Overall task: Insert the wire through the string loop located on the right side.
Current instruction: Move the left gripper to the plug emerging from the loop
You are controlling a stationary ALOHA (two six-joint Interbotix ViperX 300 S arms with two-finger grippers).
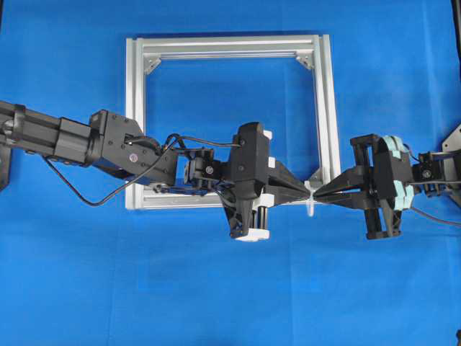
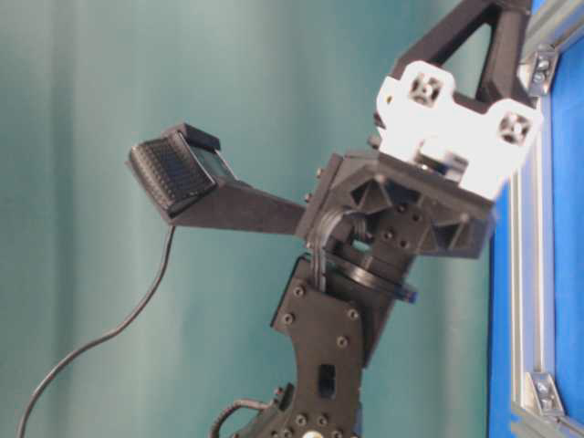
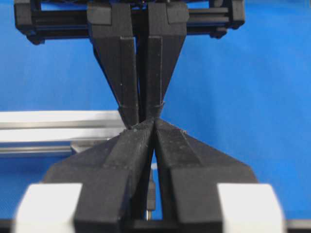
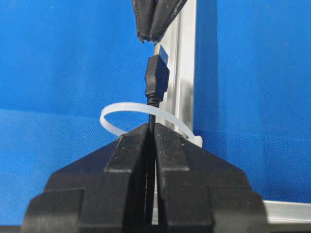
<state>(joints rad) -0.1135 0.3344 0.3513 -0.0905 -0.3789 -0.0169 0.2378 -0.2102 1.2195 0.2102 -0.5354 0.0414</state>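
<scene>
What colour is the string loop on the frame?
Whitish, translucent; the string loop shows best in the right wrist view, against the blue cloth.

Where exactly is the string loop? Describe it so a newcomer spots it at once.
Start at the silver aluminium frame on the blue cloth and follow its right side down to the lower right corner, where the two gripper tips meet. The string loop arches out from the frame there, with the wire through it. It is thin, whitish and translucent, unlike the triangular metal corner brackets.
</scene>
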